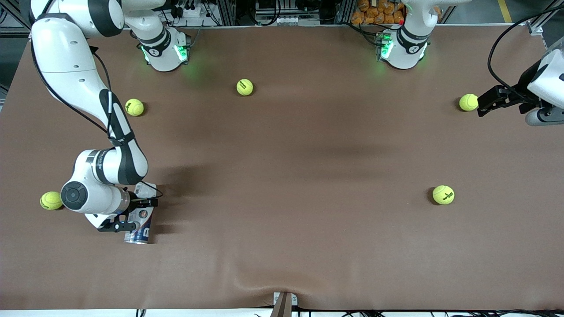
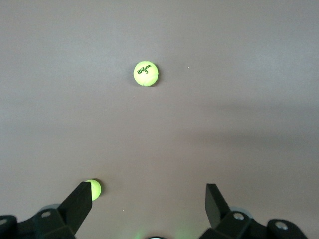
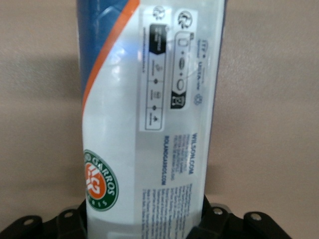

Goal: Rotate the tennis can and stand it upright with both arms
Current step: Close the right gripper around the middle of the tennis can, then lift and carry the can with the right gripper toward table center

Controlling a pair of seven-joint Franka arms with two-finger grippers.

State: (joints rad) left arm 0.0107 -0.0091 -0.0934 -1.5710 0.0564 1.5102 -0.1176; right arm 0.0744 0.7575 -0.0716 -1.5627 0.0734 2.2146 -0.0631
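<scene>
Low down, right hand [image 1: 132, 218] clasping tennis can [image 1: 140, 229]

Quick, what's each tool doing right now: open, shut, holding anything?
Left tool: open, empty, over the table by a tennis ball.
Right tool: shut on the tennis can, low at the table.

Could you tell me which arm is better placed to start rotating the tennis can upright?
Probably the right. The right gripper is already at the tennis can, whose label fills its wrist view between the fingers. The left gripper is open over the table's other end, near a tennis ball.
</scene>
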